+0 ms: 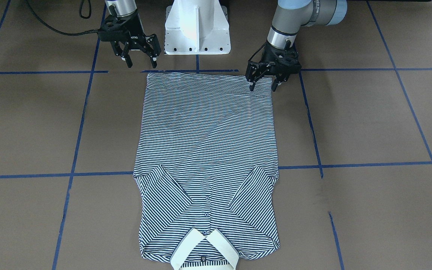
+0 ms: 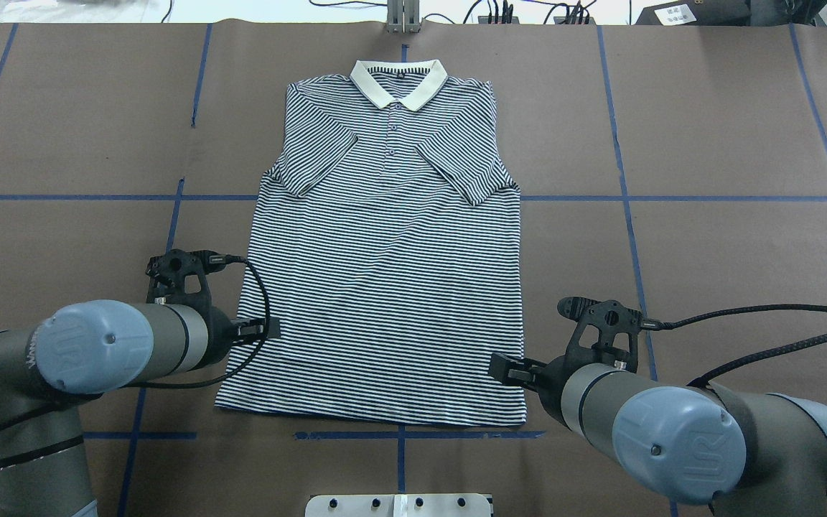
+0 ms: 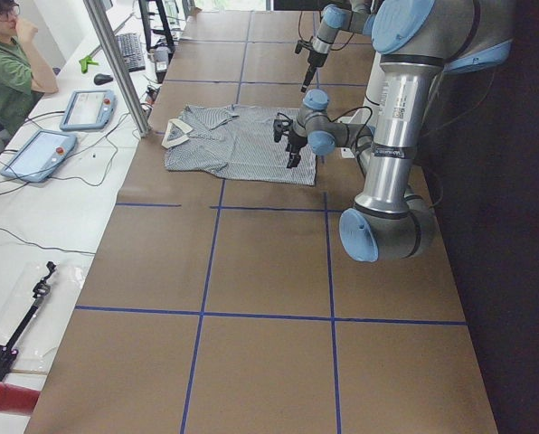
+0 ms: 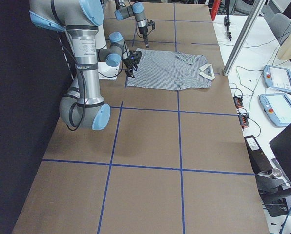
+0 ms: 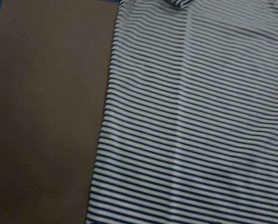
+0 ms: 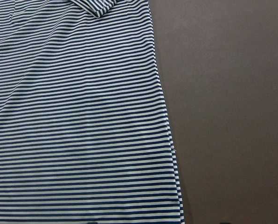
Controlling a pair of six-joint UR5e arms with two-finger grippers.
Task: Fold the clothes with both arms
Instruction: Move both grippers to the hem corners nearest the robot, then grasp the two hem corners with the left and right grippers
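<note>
1. Find the shirt (image 1: 204, 142) spread flat on the table (image 1: 369, 120), front up, with the collar (image 1: 204, 247) farthest from the robot and the hem (image 1: 201, 74) nearest its base.
2. Note both sleeves (image 1: 163, 195) already turned in over the chest. Leaves a plain rectangle, ready for a lengthwise fold.
3. Look to the left gripper (image 1: 264, 88): low at one hem corner, fingers spread and holding nothing, one tip over cloth and the other over bare table. Placed that way to straddle the side edge and pinch the corner. Too small here to tell whether touching the cloth.
4. Look next to the right gripper (image 1: 140, 62): fingers likewise apart and empty, hanging higher, just outside the opposite hem corner and over bare table. Not yet lined up with its corner.
5. Judged step: taking the two hem corners so as to carry the hem toward the collar.
6. Calls for bringing the right gripper down onto its corner, then closing both together. Lifting one corner alone would likely skew the stripes and drag the tucked sleeves loose.
</note>
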